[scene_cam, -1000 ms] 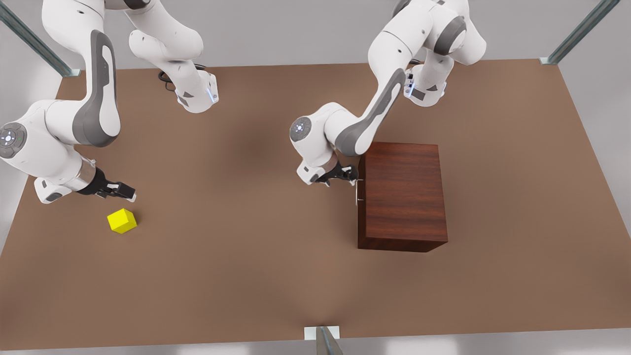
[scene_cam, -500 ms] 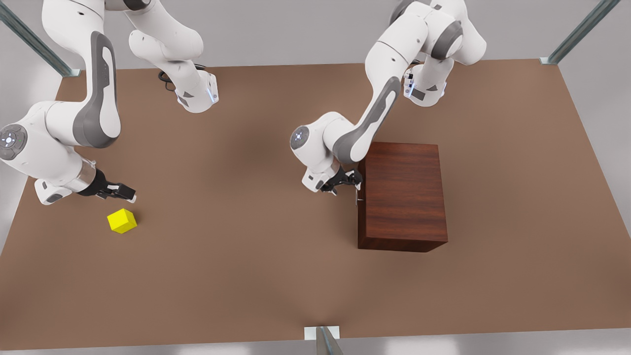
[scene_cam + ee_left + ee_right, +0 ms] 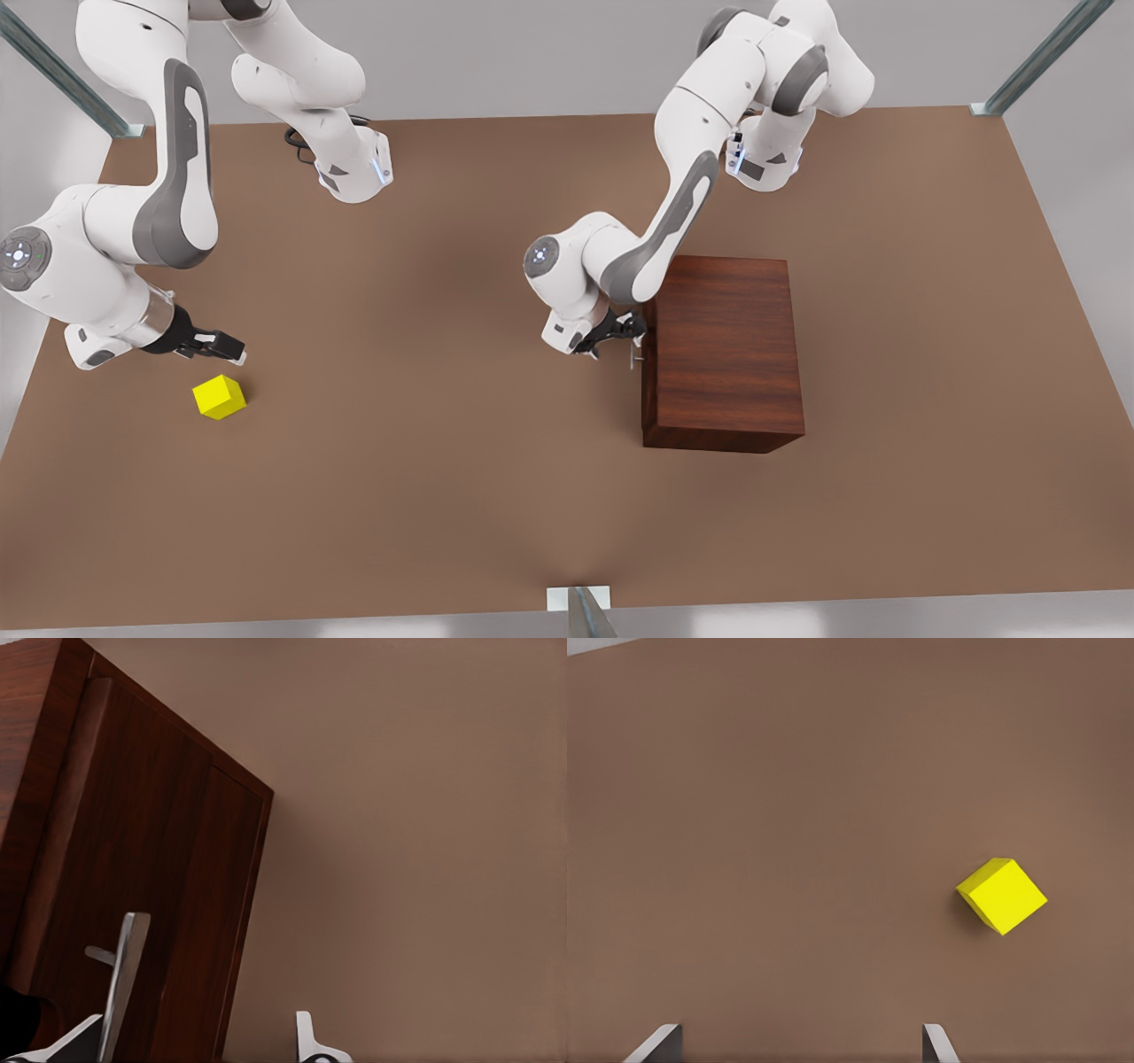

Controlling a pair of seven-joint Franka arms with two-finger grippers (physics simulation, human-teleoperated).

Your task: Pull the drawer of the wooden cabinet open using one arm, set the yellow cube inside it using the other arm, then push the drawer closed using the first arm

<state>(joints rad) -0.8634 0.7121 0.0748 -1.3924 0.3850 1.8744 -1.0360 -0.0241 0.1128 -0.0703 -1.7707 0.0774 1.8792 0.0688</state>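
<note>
Drawer (image 3: pixel 648 372) of the wooden cabinet (image 3: pixel 725 350): slightly open, front standing a little out from the cabinet face, thin silver bar handle (image 3: pixel 635 351) standing off it.

Left gripper (image 3: pixel 625 332): at the cabinet's front face, level with the handle. In the left wrist view its fingers (image 3: pixel 312 1043) stood apart, the handle (image 3: pixel 122 979) lying close beside one of them; whether any pad touched the bar could not be told. Jaws parted, nothing clamped.

Right gripper (image 3: pixel 226 348): hung above the counter (image 3: pixel 443 443) near the edge at the front view's left, jaws wide, holding nothing. Both fingertips (image 3: pixel 937 1043) appeared in the right wrist view over bare counter.

Yellow cube (image 3: pixel 219 396): rested on the counter just beside the right gripper, towards the counter's near edge, apart from the fingers. In the right wrist view the yellow cube (image 3: pixel 1002 895) sat turned corner-on, off to one side of the gap between the fingers.

Wooden cabinet: stood on the counter, right of centre in the front view, well apart from the cube, drawer front facing the front view's left.
</note>
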